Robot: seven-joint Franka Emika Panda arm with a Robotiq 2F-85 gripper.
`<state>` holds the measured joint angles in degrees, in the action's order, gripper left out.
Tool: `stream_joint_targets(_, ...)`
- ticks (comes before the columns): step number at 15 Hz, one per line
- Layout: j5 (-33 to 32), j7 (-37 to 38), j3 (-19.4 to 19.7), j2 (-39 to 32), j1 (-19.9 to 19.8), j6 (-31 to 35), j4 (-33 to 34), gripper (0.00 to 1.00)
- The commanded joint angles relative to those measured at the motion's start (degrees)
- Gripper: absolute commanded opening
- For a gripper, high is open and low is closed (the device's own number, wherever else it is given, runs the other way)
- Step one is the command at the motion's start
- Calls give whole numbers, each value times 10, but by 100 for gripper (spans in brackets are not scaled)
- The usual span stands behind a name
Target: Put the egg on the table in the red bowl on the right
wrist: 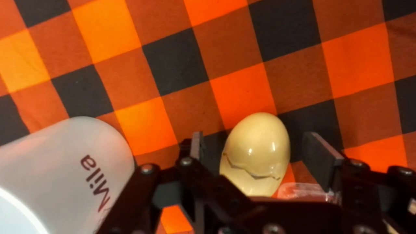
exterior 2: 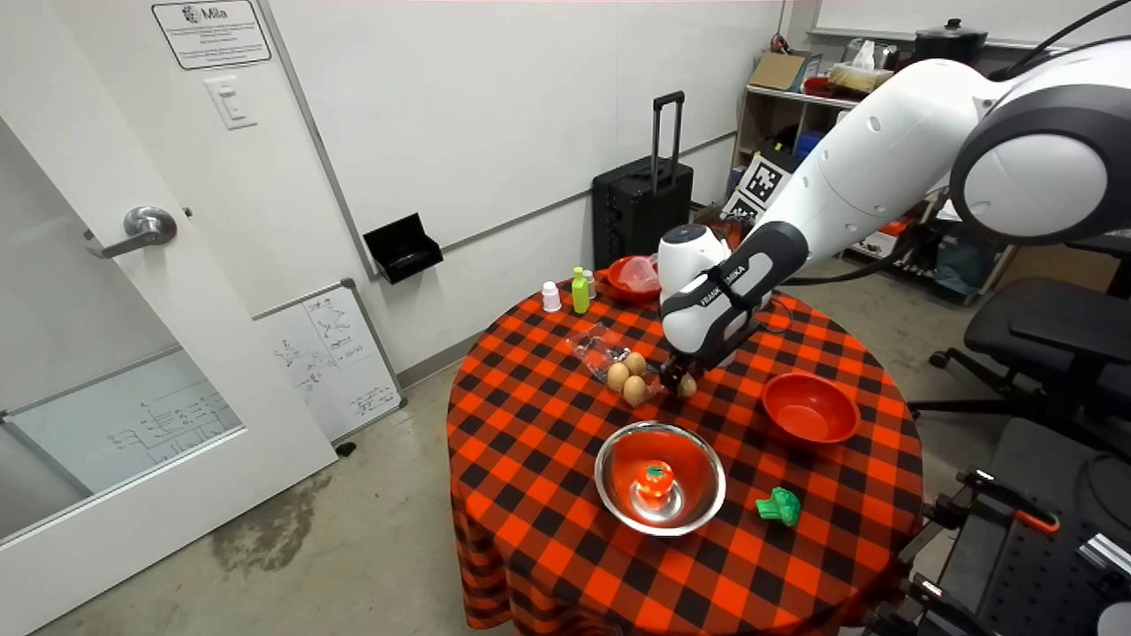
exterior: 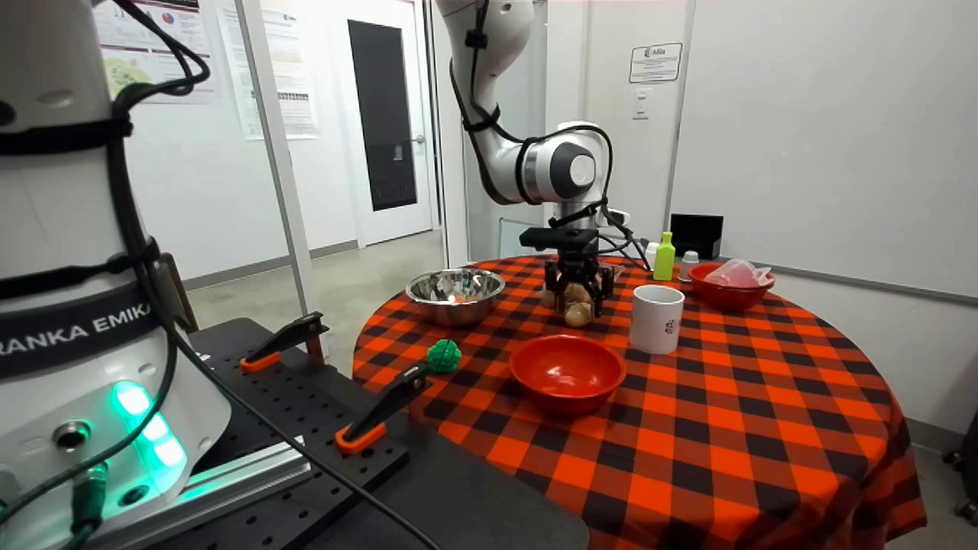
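- Tan-beige egg (wrist: 258,141) with a jagged crack line across it, lying on a round table (exterior: 764,412) covered in red-and-black check.
- Black Robotiq gripper (wrist: 255,151), released and over the egg: its two fingers (wrist: 321,154) stand spread, one on each side of the egg, with a gap showing between the egg and each.
- White mug (exterior: 657,319), lettered "Mila" in the wrist view, upright beside the egg but apart from it.
- Three more eggs (exterior 2: 634,390) near the egg, grouped with crinkled clear plastic packaging (exterior 2: 590,343).
- Glossy wide red bowl (exterior 2: 810,411) near the egg, to its right in an exterior view.
- Shiny metal bowl (exterior 2: 610,473), nearer the camera than the egg in an exterior view; inside is a red-orange object (exterior 2: 656,481) with a green top.
- Green toy broccoli (exterior 2: 779,506) well apart from the egg.
- Smaller red bowl (exterior: 730,298) and lime-green bottle (exterior: 664,258), both beyond the egg in an exterior view.
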<state>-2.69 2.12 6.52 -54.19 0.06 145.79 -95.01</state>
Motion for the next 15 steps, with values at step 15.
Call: stream_joint_targets(15, 0, -17, -26, 72, -8, -17, -70, 23)
